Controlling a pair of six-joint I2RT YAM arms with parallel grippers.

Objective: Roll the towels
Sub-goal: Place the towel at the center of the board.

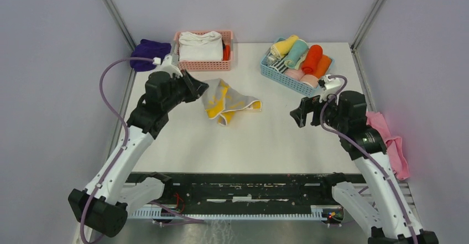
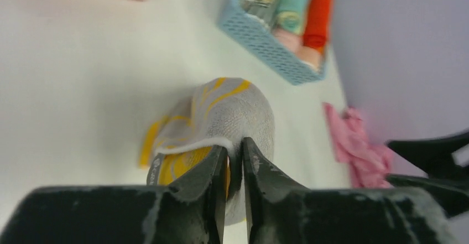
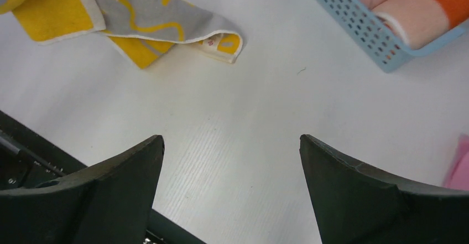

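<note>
Towels: neither one is rolled yet.

- On the table, a little toward 11 o'clock from its middle, the yellow towel lies crumpled and half folded.
- The left gripper has its jaws almost together, a sliver apart. They pinch a fold at the cloth's 9 o'clock end, which stands up off the surface.
- The right gripper is spread wide and holds nothing. It hovers over bare tabletop toward 3 o'clock, apart from the cloth.
- At the far 10 o'clock corner the purple towel sits bunched in a heap, with no gripper near it.
- At 1 o'clock the blue basket holds rolled cloths.

My reading is that work has barely begun. The yellow one needs flattening, then rolling. The purple one needs fetching, spreading and rolling.
</note>
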